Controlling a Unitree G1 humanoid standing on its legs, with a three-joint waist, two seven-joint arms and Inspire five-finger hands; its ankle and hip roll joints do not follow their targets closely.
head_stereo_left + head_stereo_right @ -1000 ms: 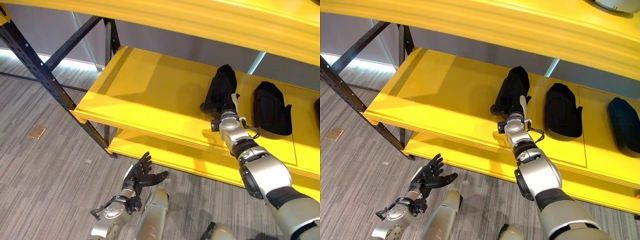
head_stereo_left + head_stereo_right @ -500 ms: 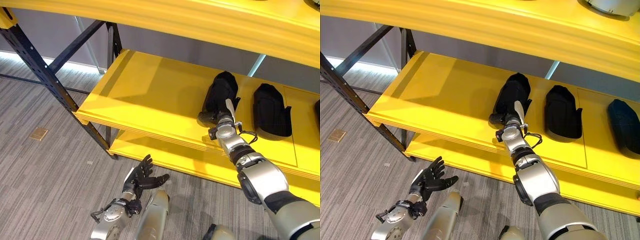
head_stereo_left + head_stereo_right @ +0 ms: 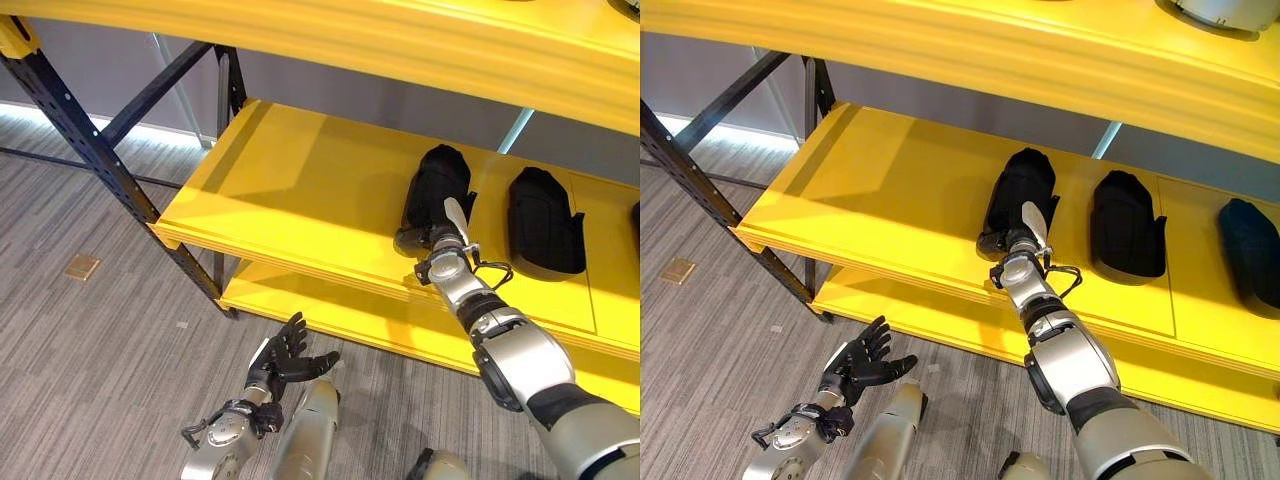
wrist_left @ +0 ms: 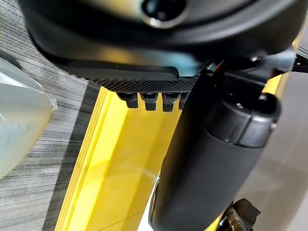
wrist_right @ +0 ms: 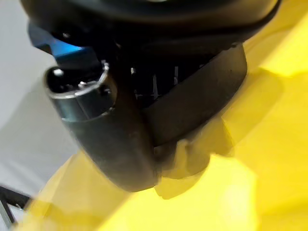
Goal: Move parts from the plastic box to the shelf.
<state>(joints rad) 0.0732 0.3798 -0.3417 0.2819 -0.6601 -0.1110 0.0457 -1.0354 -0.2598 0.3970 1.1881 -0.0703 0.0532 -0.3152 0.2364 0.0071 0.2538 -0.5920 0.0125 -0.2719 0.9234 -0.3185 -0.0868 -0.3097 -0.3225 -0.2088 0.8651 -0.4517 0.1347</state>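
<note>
A black part (image 3: 436, 187) lies lengthwise on the yellow middle shelf (image 3: 300, 190). My right hand (image 3: 437, 243) sits at its near end, close to the shelf's front edge. Its dark thumb lies at the left of that end and its white-covered back faces up. In the right wrist view the thumb (image 5: 103, 130) lies against the part's black curve (image 5: 202, 101). My left hand (image 3: 287, 355) hangs low over the grey floor in front of the rack, fingers spread and holding nothing.
Two more black parts lie to the right on the same shelf, one (image 3: 543, 220) close by and another (image 3: 1248, 250) at the edge. A dark blue rack post (image 3: 90, 150) slants at the left. A lower yellow shelf (image 3: 330, 310) and an upper one (image 3: 400, 40) bound the space.
My right hand has drawn slightly back and left, swinging the near end of the black part leftwards; its thumb tilted. The left hand barely moved. The view shifted a little.
</note>
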